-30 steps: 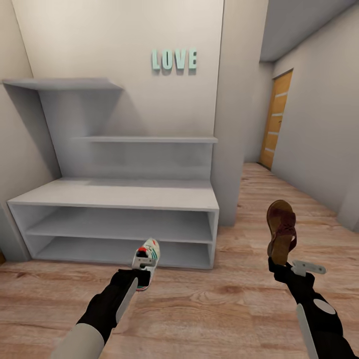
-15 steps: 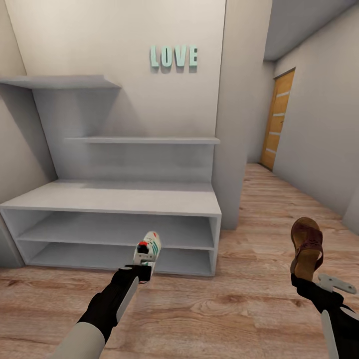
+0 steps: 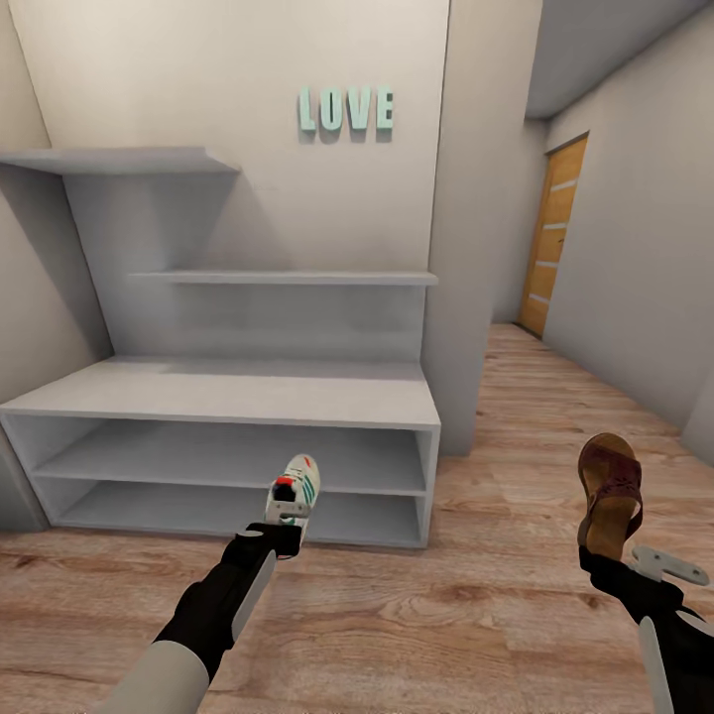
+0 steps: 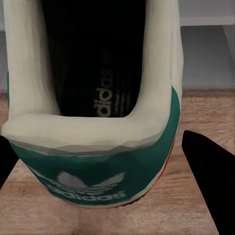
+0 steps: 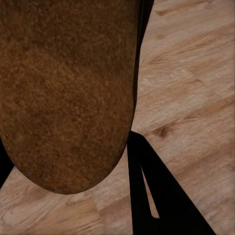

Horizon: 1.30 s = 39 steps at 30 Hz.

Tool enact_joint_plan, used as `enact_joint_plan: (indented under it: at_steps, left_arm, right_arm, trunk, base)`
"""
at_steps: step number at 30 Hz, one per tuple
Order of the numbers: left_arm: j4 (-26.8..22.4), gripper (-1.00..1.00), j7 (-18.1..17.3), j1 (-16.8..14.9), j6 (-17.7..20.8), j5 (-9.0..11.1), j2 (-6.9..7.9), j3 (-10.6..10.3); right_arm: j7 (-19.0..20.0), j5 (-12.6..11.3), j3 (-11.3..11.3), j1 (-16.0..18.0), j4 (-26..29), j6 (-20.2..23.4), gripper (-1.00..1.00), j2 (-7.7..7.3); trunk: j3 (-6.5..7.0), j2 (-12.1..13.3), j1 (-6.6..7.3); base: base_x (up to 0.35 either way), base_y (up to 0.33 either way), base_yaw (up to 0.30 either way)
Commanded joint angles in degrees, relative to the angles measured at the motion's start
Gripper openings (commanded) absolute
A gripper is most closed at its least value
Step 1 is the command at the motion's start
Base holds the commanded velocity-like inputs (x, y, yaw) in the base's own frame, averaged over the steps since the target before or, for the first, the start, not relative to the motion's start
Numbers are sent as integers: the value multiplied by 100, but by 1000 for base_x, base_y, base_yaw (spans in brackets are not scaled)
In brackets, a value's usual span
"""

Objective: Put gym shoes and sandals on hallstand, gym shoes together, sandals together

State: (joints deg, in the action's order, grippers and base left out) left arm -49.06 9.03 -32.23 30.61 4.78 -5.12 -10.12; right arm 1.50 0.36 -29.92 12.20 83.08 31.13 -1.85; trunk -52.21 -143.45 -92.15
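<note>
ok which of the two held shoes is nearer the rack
The gym shoe in the left gripper, right before the hallstand's low openings; the sandal hangs off to the side.

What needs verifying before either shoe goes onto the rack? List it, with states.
1. Left gripper holds the gym shoe: ok, heel sits between the jaws in the left wrist view.
2. Right gripper holds the sandal: ok, held upright.
3. Hallstand bench top free of shoes: ok.
4. Shelf openings unobstructed: ok where visible.
5. Both shoes off the corridor floor: ok.
6. Second gym shoe and second sandal located: cannot tell.
</note>
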Motion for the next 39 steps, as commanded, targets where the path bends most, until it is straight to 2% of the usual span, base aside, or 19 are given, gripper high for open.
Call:
enact_joint_plan:
  at_steps: [1, 3, 29, 39]
  left_arm:
    - [-7, -100, 47, -3, 24, 50, 3, -16]
    - [-7, -100, 45, -3, 24, 50, 3, -14]
    - [-7, -100, 43, -3, 20, 50, 11, -7]
    - [-11, -100, 47, -3, 7, 50, 4, -9]
  right_arm:
    - [0, -9, -5, 6, 7, 33, -100, 0]
    - [0, -10, -5, 7, 7, 33, -100, 0]
    - [0, -7, -5, 8, 6, 33, -100, 0]
    - [0, -8, -5, 5, 6, 34, -100, 0]
  trunk:
    - [-15, -3, 1]
    - [-33, -3, 1]
    - [-844, -38, -66]
    - [-851, -38, -66]
  base:
    - [0, 0, 0]
    - [0, 0, 0]
    - [0, 0, 0]
    - [5, 0, 0]
